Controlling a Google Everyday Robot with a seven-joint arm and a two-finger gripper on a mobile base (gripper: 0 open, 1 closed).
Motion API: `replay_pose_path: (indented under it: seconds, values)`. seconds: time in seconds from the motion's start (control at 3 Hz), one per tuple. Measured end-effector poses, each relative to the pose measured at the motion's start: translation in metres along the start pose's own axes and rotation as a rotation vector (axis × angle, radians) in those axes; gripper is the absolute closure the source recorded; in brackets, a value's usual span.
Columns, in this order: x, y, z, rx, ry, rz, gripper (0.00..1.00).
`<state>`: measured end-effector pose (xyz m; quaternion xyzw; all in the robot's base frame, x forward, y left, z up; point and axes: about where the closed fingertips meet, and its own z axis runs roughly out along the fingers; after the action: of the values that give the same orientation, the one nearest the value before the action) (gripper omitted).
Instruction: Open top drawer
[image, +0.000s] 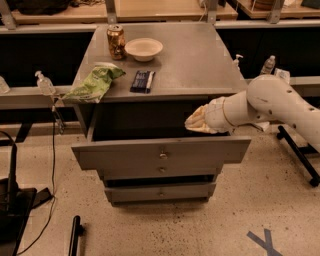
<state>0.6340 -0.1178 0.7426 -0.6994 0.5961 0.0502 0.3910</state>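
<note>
The top drawer (125, 156) is a wide grey panel with a small round metal knob (163, 155) at its centre. It stands pulled out from the grey cabinet (200, 60), with a dark gap behind its front. My gripper (196, 121) is on the end of the white arm (270, 102), which reaches in from the right. It is just above the drawer's top edge, right of centre, over the open gap. It holds nothing that I can see. Two narrower grey drawers (161, 172) sit below, the bottom one slightly open.
On the cabinet top are a soda can (116, 42), a white bowl (144, 48), a green chip bag (95, 82) and a dark snack packet (142, 81). Small bottles (44, 82) stand on side shelves. A black stand (300, 150) is at right, cables and gear at left.
</note>
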Motion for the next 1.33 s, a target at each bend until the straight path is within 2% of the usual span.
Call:
replay_pose_path:
  seconds: [0.33, 0.67, 1.0, 1.33]
  values:
    - [0.003, -0.014, 0.006, -0.008, 0.004, 0.063, 1.0]
    - [0.023, -0.016, 0.025, -0.022, -0.003, 0.172, 1.0]
    - [0.045, -0.003, 0.049, -0.048, 0.009, 0.247, 1.0]
    - [0.057, 0.004, 0.061, -0.051, 0.045, 0.268, 1.0]
